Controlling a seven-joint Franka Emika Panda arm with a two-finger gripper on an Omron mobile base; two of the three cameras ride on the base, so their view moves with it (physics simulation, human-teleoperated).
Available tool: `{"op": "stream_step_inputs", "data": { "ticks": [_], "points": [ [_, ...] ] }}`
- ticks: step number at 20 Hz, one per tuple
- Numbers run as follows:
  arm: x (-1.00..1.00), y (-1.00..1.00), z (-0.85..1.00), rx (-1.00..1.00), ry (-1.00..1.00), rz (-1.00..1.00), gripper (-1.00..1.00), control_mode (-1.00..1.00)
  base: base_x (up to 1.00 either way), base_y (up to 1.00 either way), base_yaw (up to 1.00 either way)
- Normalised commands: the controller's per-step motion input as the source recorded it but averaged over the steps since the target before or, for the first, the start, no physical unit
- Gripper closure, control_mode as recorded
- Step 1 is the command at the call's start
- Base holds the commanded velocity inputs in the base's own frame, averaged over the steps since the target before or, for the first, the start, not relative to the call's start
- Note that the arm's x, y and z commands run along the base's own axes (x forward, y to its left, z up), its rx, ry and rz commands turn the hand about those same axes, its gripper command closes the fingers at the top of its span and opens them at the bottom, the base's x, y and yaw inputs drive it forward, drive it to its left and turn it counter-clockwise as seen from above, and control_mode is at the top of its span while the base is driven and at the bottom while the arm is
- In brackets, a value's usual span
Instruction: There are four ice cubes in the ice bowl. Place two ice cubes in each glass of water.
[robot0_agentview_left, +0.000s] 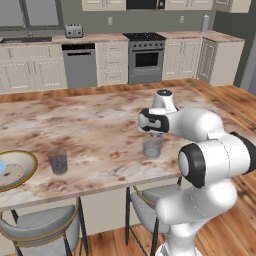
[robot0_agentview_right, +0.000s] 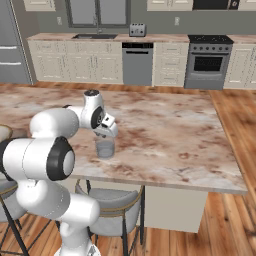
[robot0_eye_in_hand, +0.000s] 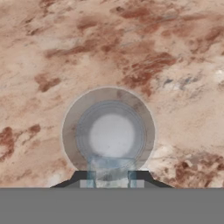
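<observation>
An ice cube (robot0_eye_in_hand: 110, 168) is held pinched in the closed tool (robot0_eye_in_hand: 111, 178), directly over the near glass (robot0_eye_in_hand: 108, 132); release is judged next; the fingers need parting while centred.

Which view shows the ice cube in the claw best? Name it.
Hand view: the ice cube sits pinched in the claw, right over a glass. In both base views the hand hides it.

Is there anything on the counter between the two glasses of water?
No. In the left base view, only bare marble counter lies between the left glass and the right glass under the tool.
</observation>
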Motion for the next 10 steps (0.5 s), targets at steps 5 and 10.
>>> {"op": "stream_step_inputs", "data": {
  "ticks": [5,10],
  "points": [
    [0.18,0.0,-0.11,0.0,0.0,0.0,1.0,-1.0,0.0,0.0,0.0],
    [0.28,0.0,-0.13,0.0,0.0,0.0,1.0,-1.0,0.0,0.0,0.0]
  ]
}}
